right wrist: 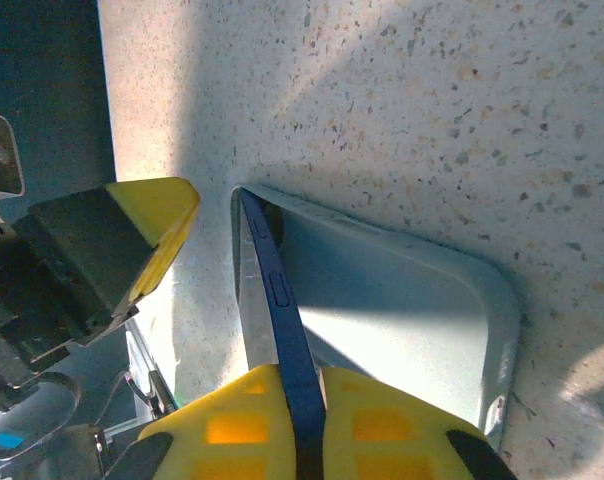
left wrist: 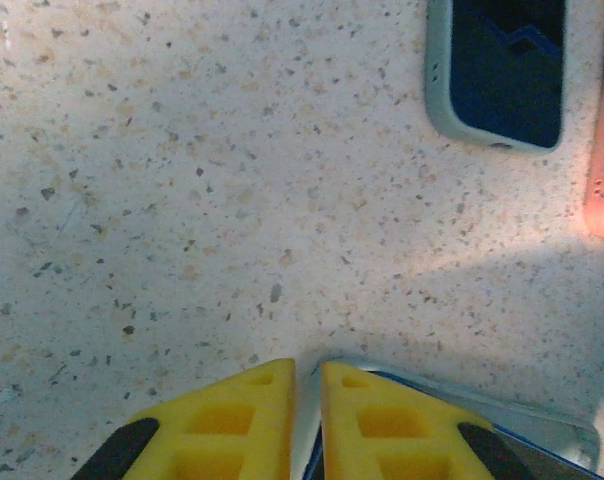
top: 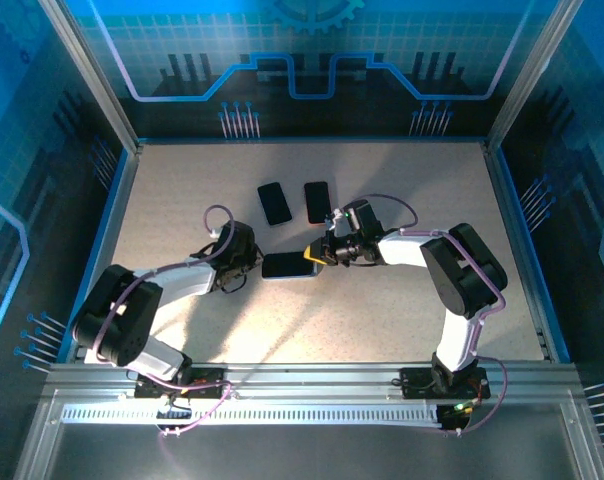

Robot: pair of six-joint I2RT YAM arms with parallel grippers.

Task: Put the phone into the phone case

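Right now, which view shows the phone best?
Right wrist: the phone tilts edge-up in the case, pinched by the right hand. Top external shows it small and dark; left wrist catches mainly the case rim.

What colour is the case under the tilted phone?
The case is pale grey-green; the right wrist view shows it best.
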